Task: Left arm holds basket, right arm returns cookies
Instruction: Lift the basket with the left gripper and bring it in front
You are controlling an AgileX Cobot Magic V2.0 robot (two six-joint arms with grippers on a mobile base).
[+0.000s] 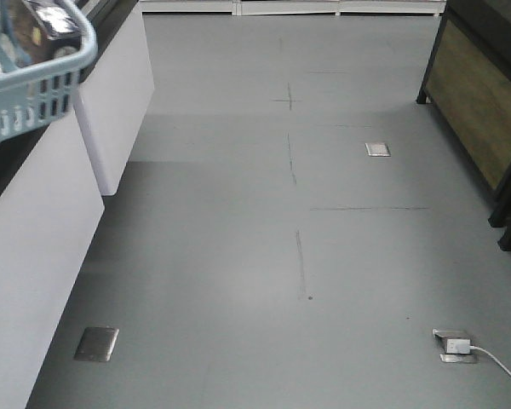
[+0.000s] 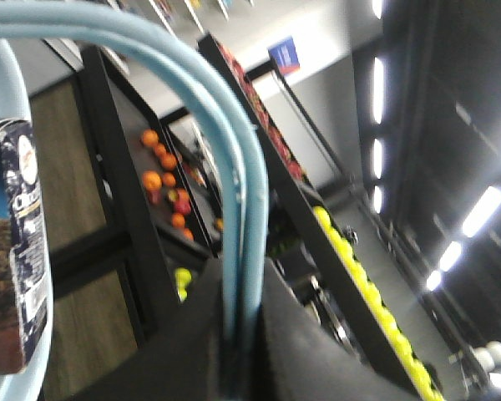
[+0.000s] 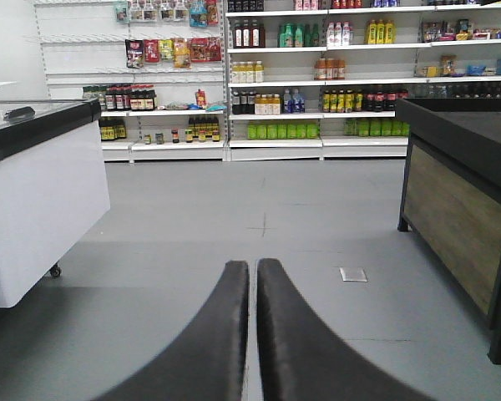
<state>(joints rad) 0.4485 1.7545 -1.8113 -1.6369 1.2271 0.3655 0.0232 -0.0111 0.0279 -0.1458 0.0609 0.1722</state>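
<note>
The light blue basket [image 1: 34, 89] hangs at the top left of the front view, with the dark cookies box [image 1: 47, 21] inside it. In the left wrist view my left gripper [image 2: 238, 334] is shut on the basket's light blue hoop handle [image 2: 234, 175], and the cookies box [image 2: 12, 251] shows at the left edge with its barcode side. In the right wrist view my right gripper [image 3: 252, 276] is shut and empty, held above the grey floor and pointing down the aisle. Neither arm shows in the front view.
White freezer cabinets [image 1: 43, 230] line the left side. A dark wood-panelled produce stand [image 1: 485, 102] stands on the right. Metal floor outlets [image 1: 96, 343], one with a white plug and cable [image 1: 460, 345], sit in the grey floor. Stocked shelves [image 3: 317, 75] close the far end.
</note>
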